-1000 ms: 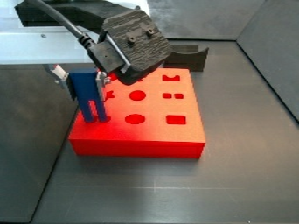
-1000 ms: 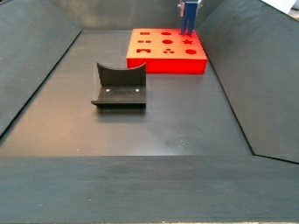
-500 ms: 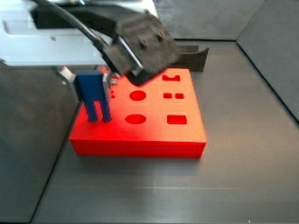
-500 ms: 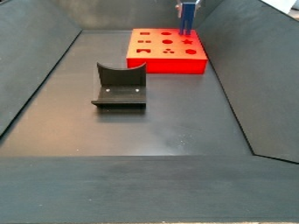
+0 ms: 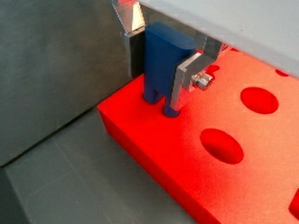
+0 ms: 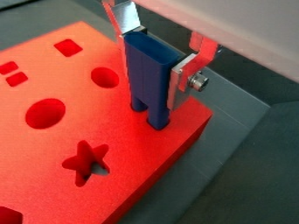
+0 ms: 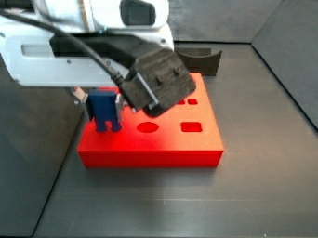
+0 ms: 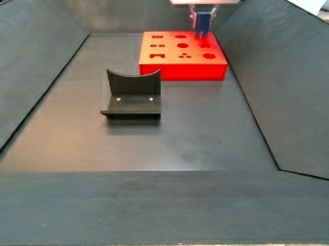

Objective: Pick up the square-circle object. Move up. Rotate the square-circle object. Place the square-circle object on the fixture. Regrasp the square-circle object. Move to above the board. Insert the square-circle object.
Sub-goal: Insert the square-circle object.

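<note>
The dark grey matte metal floor (image 8: 193,135) is flat, with faint panel seams running across it in both side views. Dark grey sloped side walls (image 8: 38,67) rise from its edges. A grey back wall (image 8: 115,14) closes the far end.

Probably lab, dark bin (image 8: 52,106), robot rig

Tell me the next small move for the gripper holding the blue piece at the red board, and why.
Probably press straight down a little more. The gripper is shut on the square-circle object, held upright, and in both wrist views its lower end already meets the board near a corner. Whether it is fully seated cannot be told, so opening seems premature. The fixture stands empty.
</note>
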Controlling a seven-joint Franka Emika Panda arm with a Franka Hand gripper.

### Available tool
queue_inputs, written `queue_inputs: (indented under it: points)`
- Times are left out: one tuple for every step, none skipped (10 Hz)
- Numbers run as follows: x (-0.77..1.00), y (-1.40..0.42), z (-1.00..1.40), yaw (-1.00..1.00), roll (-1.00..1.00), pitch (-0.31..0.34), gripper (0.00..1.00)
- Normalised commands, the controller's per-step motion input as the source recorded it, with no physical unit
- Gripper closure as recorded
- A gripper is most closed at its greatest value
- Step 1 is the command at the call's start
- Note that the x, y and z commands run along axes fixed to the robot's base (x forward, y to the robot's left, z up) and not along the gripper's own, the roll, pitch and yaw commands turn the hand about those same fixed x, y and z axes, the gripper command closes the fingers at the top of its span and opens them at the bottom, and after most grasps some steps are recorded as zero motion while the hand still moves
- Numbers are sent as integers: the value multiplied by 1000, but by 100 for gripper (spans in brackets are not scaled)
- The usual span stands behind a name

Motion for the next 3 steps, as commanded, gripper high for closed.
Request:
queue_inputs:
  points:
    - [-74,0,-254,0,-33,-167,100]
    - [-111,-40,-131,54,0,-153,100]
    - [-63,-11,0,26,0,-60,100]
